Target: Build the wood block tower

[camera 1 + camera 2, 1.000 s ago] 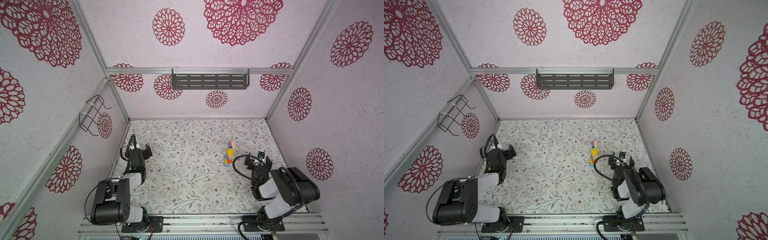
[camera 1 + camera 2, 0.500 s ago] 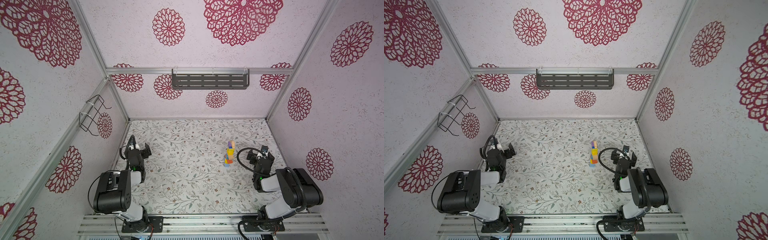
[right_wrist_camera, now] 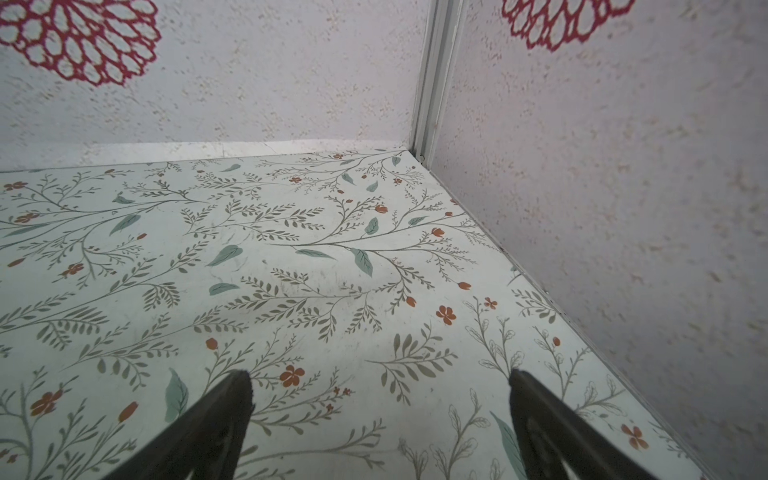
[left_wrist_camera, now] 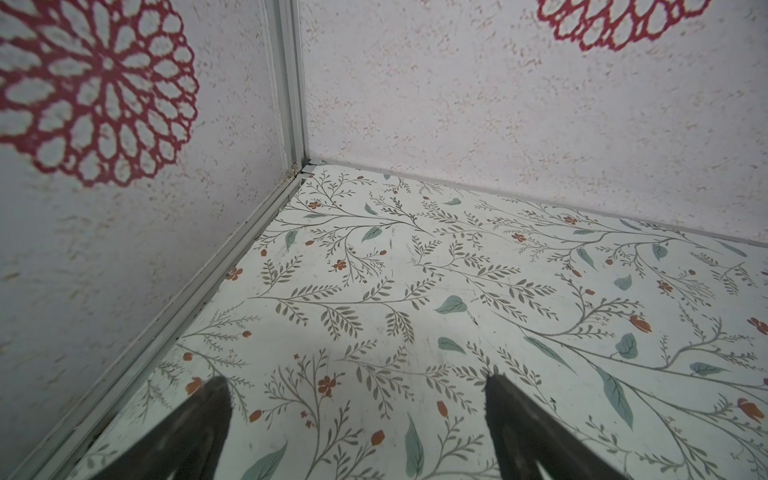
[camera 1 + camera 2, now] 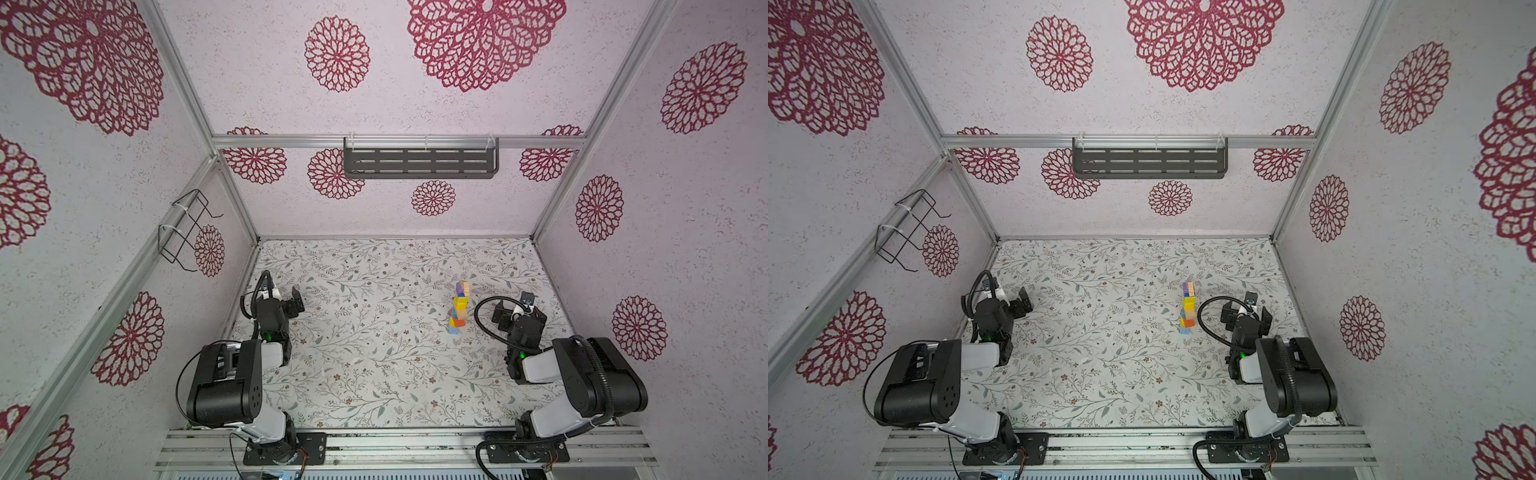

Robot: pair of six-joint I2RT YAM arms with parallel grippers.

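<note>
tower: wood block tower [image 5: 458,307] upright on table [image 5: 374,374], every visible block stacked | jaws: my right gripper [image 3: 380,382] near tower, my left gripper [image 4: 357,382] well apart from it, both spread wide, empty | remaining: no loose blocks seen, build looks finished

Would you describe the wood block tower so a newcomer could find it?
On the floral table, look right of centre, beside the right gripper. The wood block tower stands there: a narrow multicoloured column, the only coloured stack on it.
</note>
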